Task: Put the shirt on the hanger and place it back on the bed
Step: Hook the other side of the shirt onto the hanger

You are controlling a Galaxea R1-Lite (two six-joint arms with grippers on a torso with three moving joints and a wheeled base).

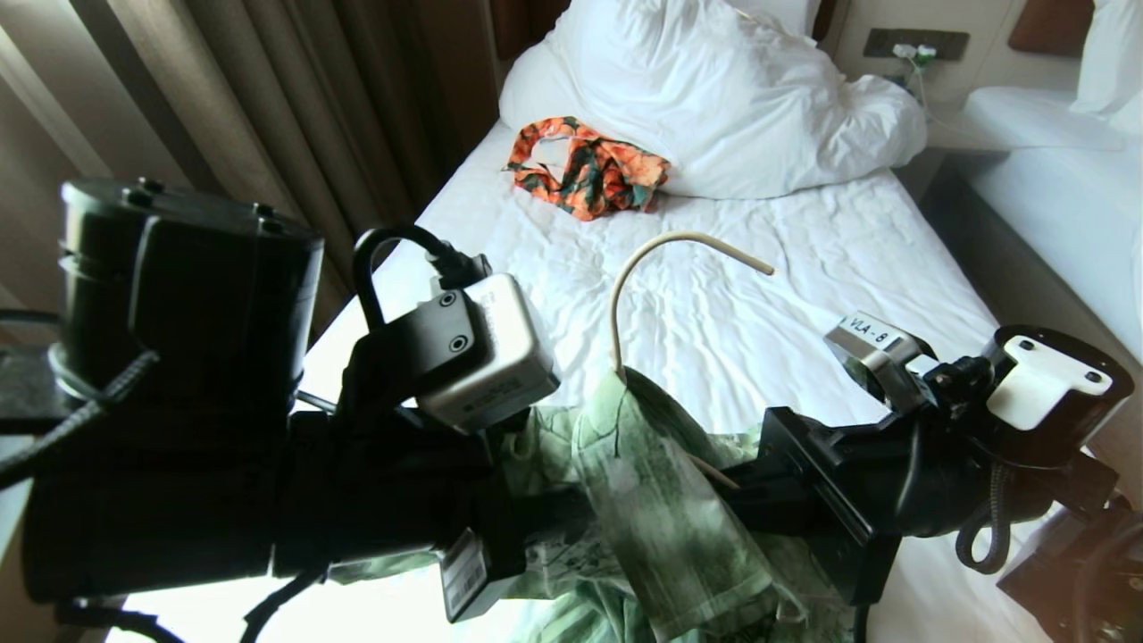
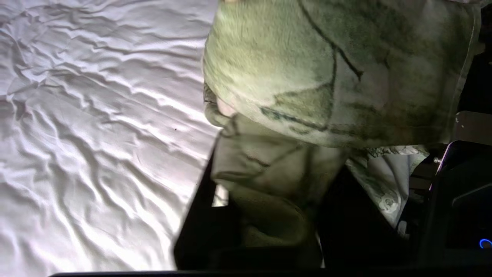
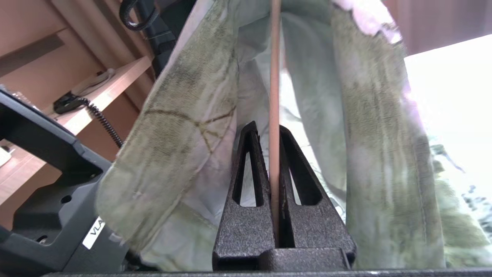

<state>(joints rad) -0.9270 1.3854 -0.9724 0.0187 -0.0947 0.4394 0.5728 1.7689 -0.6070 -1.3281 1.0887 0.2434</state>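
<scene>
Shirt [image 1: 661, 500] limp/light, hanger [image 3: 274, 96] thin + stiff: right gripper [image 3: 273, 132] pinches wire, left gripper [image 2: 265, 215] clamps cloth, grab near collar.

Support surface: the bed [image 1: 714, 295], a single bed covered by a wrinkled white sheet [image 2: 96, 134].
Head end: a bunched white duvet and pillows [image 1: 714, 98], resting directly on the sheet.
Small garment: an orange-and-teal floral piece [image 1: 585, 170], crumpled on the sheet and touching the duvet's lower-left edge.
Middle zone: bare creased sheet.
Near end: hidden behind the arms and green fabric; contact with the sheet cannot be determined.
</scene>
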